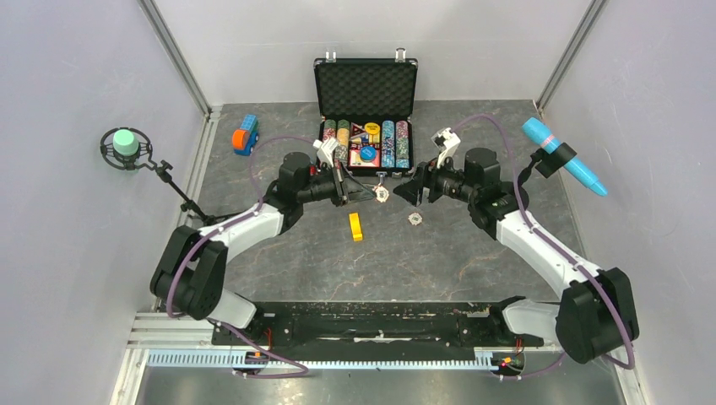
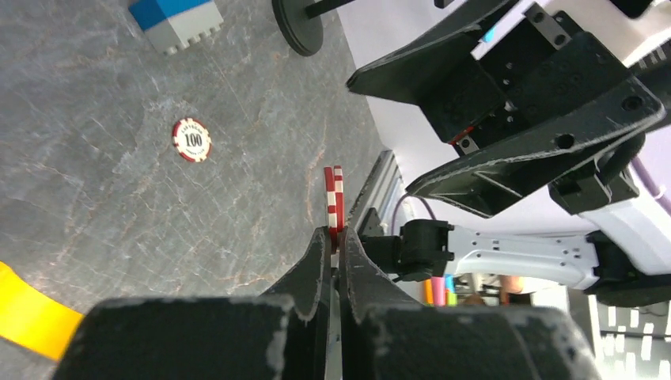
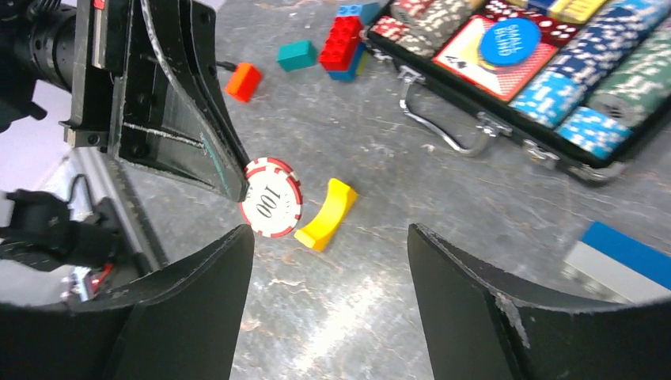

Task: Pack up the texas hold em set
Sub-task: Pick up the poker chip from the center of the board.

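Observation:
The black briefcase (image 1: 366, 88) stands open at the back of the table, with grey foam in its lid and rows of coloured chips (image 1: 394, 143) in its tray. It also shows in the right wrist view (image 3: 506, 119) with its silver handle (image 3: 434, 131). My left gripper (image 1: 371, 194) is shut on two red-and-white "100" chips (image 2: 334, 198), held edge-up above the table. Those chips hang just beyond my open, empty right gripper (image 3: 331, 233), which faces them. A third "100" chip (image 2: 192, 140) lies flat on the table (image 1: 414, 218).
A yellow curved block (image 1: 355, 226) lies in front of the grippers (image 3: 327, 214). Red, blue, teal and orange toy bricks (image 3: 340, 39) sit left of the case. A blue-and-grey brick (image 3: 617, 253) lies at the right. A blue-and-orange toy (image 1: 246, 135) sits at the back left.

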`<state>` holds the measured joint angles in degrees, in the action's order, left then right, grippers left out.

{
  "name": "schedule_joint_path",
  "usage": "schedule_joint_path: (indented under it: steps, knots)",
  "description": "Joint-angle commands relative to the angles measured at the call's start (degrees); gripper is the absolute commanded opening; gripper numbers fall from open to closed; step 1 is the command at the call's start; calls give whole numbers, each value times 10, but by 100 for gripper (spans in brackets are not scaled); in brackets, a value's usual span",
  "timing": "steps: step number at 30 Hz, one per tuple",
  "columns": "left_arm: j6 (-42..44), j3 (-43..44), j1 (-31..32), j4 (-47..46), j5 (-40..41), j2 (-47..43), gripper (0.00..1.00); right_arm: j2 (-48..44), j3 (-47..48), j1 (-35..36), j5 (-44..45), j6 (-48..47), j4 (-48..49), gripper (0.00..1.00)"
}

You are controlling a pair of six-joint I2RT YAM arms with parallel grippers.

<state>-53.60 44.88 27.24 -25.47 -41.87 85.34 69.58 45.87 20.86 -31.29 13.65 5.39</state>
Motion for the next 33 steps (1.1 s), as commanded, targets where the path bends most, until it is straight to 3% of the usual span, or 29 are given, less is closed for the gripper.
schedule_joint_path:
  steps: [1,6,10,23,26,33]
  knots:
    - [106,31,-4,72,14,-49,2,24,-5,-4,-103,64,96,73]
    - [115,28,-5,62,-11,-67,2,46,-29,-4,-191,154,223,72]
    - [105,24,-4,33,-37,-70,2,58,-38,-5,-217,184,265,67]
    - [30,5,-4,-121,-115,-64,2,59,-41,-5,-244,175,263,50]
    - [20,3,-4,-137,-126,-61,2,55,-41,-5,-248,175,268,44]
    - [16,0,-4,-143,-137,-58,2,51,-42,-6,-250,184,290,41]
